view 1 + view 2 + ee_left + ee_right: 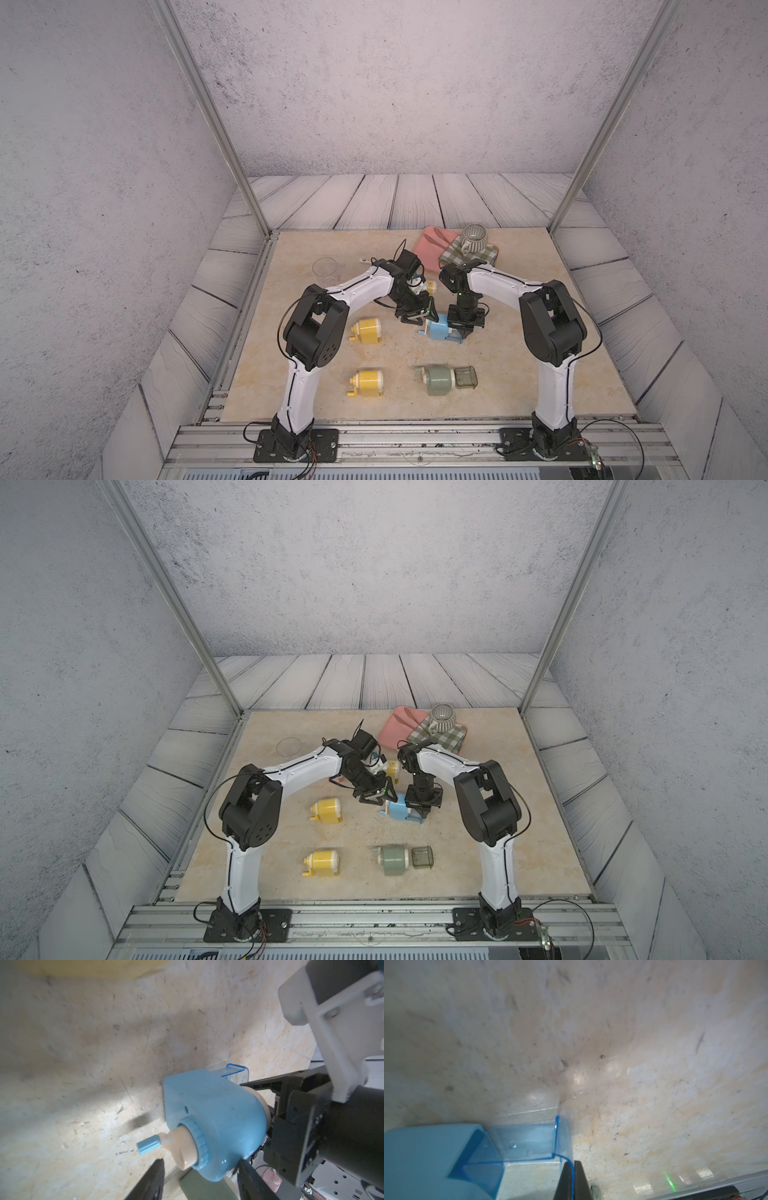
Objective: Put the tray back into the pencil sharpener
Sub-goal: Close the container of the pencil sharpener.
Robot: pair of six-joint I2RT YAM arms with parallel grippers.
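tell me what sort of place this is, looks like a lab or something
Most likely a robot test cell: left arm and right arm bolted to an aluminium rail, backdrop walls on a metal frame, and pencil sharpeners staged on the tabletop.

Glossy plastic sharpener (218,1118); clear bluish plastic tray (525,1140); matt, scuffed stone-look tabletop (633,1053).

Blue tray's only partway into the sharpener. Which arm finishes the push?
Right. The right hand is shut on the outer end wall of the tray, which already sits partly in the blue sharpener. The left hand only straddles the sharpener's crank end, jaws apart, so it likely suits bracing.
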